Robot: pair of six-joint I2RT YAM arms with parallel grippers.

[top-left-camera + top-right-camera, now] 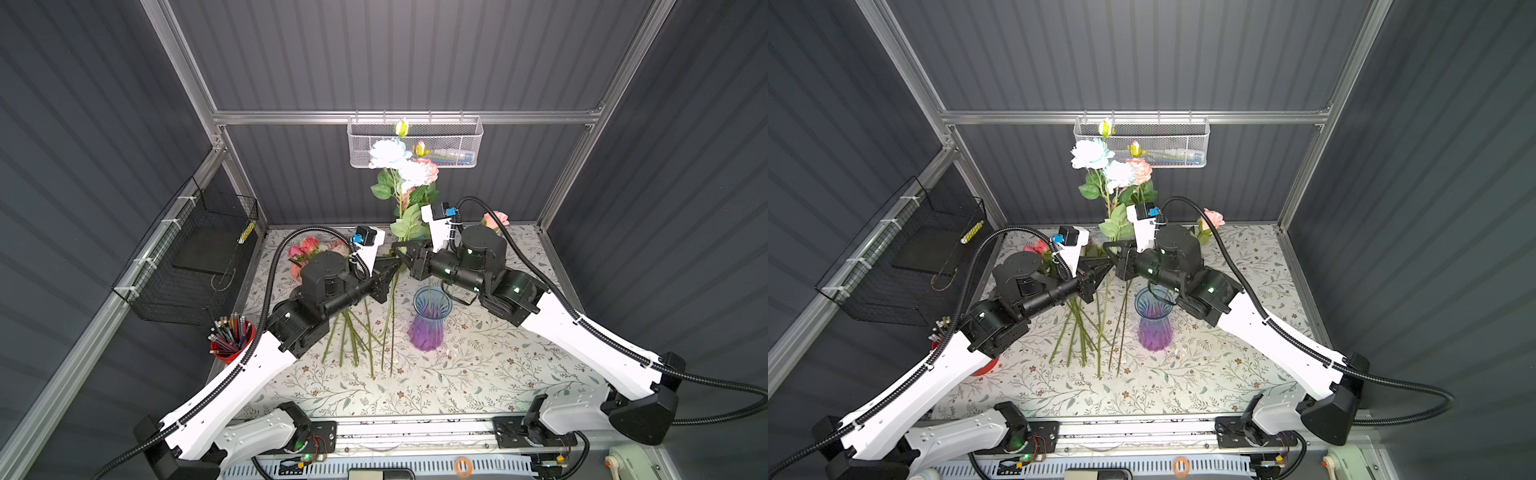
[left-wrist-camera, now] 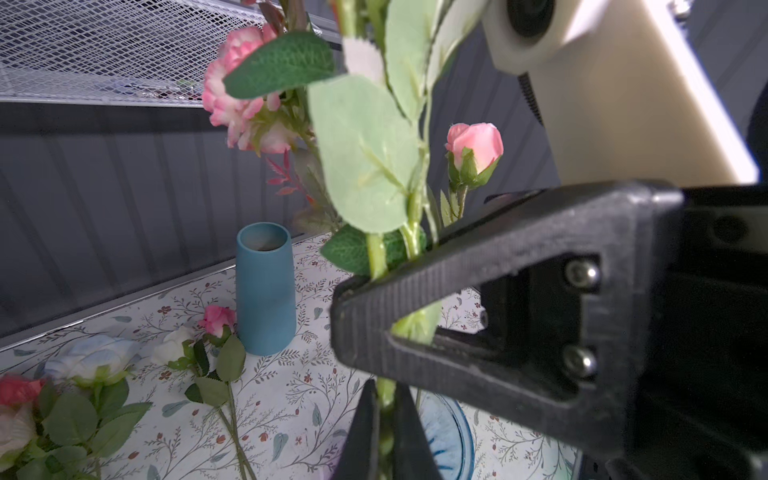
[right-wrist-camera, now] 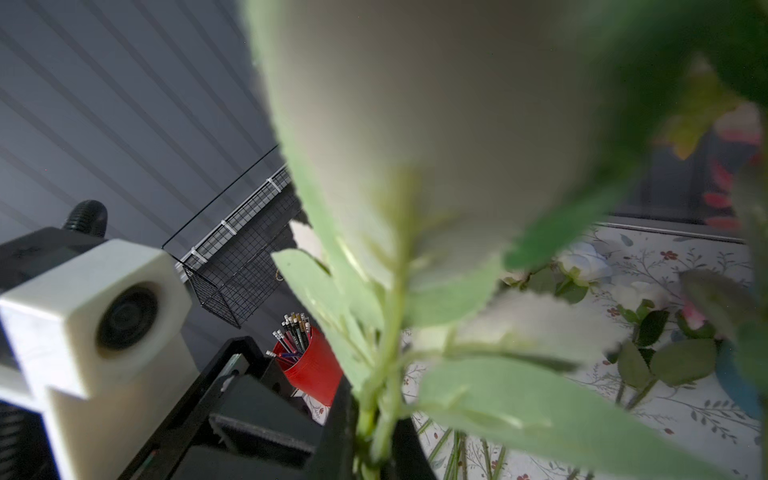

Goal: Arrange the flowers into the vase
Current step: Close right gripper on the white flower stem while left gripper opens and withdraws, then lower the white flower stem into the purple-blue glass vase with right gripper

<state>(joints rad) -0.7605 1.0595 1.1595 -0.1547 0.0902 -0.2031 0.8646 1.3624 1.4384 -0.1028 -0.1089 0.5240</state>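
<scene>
left gripper: jaws closed on the green stems of the held bunch. in the left wrist view the stems pass straight between its fingers.

right gripper: clamped on the same stems, just above the left gripper and almost touching it. both grippers hold one bunch upright above the table.

held bunch: the white, pale blue and coral blooms stand high, in front of the mesh wall basket. in both top views the lower stem ends hang beside the glass vase, on its left, not inside its mouth.

progress, as judged: early to middle.
- thin stems show through the glass of the vase.
- a pink rose rises behind the right arm. the arm hides its stem, so it cannot be told whether this rose stands in the vase.
- the held bunch is off the table but not inserted.

remaining:
- a pile of loose flowers lies on the table left of the vase, partly under the left arm, with the blooms toward the back wall.
- in the left wrist view, some of these blooms lie beside a teal tapered vessel near the back edge.
- these flowers need placing once the held bunch is in.
</scene>
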